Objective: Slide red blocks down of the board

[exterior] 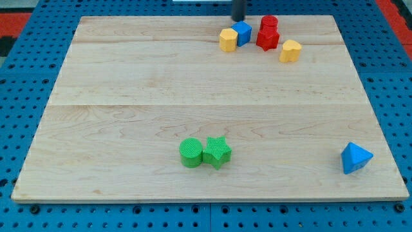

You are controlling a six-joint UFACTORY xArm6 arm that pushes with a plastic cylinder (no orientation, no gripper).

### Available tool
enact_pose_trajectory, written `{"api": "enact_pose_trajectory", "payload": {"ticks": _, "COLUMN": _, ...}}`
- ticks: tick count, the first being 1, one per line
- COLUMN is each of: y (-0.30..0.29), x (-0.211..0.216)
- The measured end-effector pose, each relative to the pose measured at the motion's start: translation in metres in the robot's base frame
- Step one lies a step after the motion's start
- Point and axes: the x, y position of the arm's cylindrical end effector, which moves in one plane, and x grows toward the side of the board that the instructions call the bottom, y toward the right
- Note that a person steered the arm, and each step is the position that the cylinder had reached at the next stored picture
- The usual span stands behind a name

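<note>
Two red blocks sit near the view's top, right of centre: a red cylinder-like block (269, 23) and, just below and touching it, a red star block (267, 38). My tip (238, 19) is a dark rod end at the board's top edge, just above a blue cube (243, 32) and left of the red blocks, apart from them. A yellow hexagon block (227, 40) touches the blue cube's left side. A yellow heart block (290, 50) lies to the lower right of the red star.
A green cylinder (190, 153) and a green star (217, 152) touch each other near the view's bottom centre. A blue triangular block (355, 158) sits at the bottom right. The wooden board (129, 96) rests on a blue pegboard.
</note>
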Motion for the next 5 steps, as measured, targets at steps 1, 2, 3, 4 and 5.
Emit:
{"api": "enact_pose_trajectory", "payload": {"ticks": 1, "y": 0.03, "x": 0.0}}
{"api": "enact_pose_trajectory", "payload": {"ticks": 2, "y": 0.039, "x": 0.0}}
{"api": "enact_pose_trajectory", "payload": {"ticks": 3, "y": 0.064, "x": -0.001}}
{"api": "enact_pose_trajectory", "payload": {"ticks": 4, "y": 0.074, "x": -0.001}}
{"api": "enact_pose_trajectory", "payload": {"ticks": 5, "y": 0.074, "x": -0.001}}
